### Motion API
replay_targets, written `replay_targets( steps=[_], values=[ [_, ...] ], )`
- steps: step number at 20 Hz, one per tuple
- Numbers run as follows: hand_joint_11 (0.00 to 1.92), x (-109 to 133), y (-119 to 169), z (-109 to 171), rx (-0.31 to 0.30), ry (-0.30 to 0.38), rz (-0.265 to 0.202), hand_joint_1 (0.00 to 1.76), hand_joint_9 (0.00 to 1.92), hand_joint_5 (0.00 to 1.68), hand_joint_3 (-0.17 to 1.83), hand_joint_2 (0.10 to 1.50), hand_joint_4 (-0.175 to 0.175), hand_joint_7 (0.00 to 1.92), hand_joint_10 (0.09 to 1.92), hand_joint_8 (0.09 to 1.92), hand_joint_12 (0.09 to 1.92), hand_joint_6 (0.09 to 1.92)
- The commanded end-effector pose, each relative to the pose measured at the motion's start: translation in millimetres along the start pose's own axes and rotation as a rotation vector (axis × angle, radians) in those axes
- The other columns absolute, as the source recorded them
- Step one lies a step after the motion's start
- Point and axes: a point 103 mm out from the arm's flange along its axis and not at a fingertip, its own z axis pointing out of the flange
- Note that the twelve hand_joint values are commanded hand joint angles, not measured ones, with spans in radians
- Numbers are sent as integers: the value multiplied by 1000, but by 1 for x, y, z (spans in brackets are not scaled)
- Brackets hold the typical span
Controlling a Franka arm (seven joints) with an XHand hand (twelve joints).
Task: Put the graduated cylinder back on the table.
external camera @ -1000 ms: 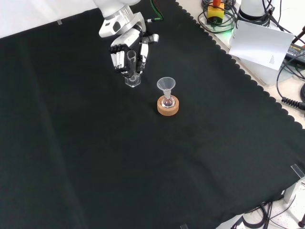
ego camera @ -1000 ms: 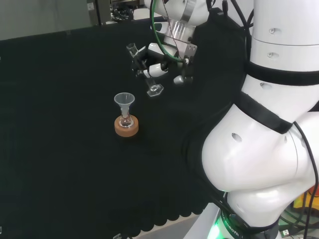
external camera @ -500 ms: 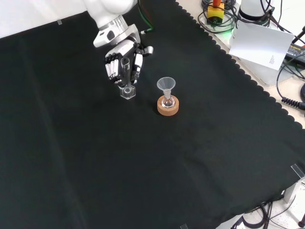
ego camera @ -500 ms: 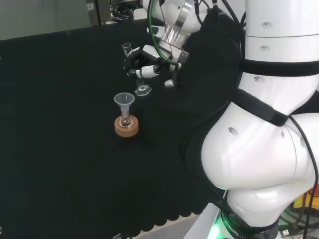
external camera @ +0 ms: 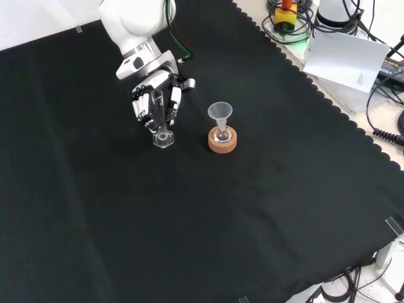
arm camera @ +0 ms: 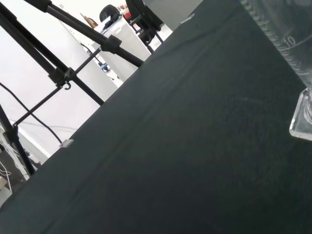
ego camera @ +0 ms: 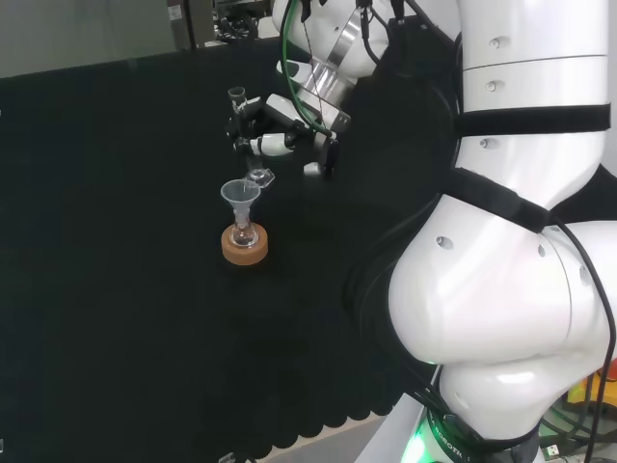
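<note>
Cylinder carried, not yet set down.
Robot hand (external camera: 153, 101) was clamped around graduated cylinder (external camera: 160, 120), base just above bench (external camera: 252, 208) beside funnel (external camera: 220, 113); lowering and release remained.

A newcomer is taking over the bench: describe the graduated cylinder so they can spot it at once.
In the front view, start at the cork ring near the middle of the black cloth, with its small flask and clear funnel. Just left of it, the hand holds the graduated cylinder: a narrow, straight clear tube with a flat foot.
</note>
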Motion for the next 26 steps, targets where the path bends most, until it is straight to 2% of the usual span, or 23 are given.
replay_targets(
  steps=[1,8,19,21,23,24,26],
  values=[
    [1112,-12,3,7,-41,19,-9,1240,1352,872,1,1162,-175,903,87,1147,850,1145],
    [1099,-20,-3,11,-71,13,-12,1237,1342,860,2,1169,-175,890,87,1165,856,1162],
    [1085,-23,-6,13,-60,5,-13,1229,1323,832,2,1183,-175,861,87,1208,870,1203],
    [1071,-25,-7,14,-53,7,-15,1160,1310,825,3,1194,-175,892,87,916,877,1223],
    [1066,-25,-7,15,-39,1,-19,1131,1292,821,1,1198,-175,913,87,720,885,1230],
    [1065,-25,-7,15,-35,5,-19,1123,1281,821,1,1198,-171,906,87,677,890,1230],
    [1006,-24,-6,15,-28,7,-19,1123,1249,806,-29,1162,-77,865,87,624,929,935]
  ],
)
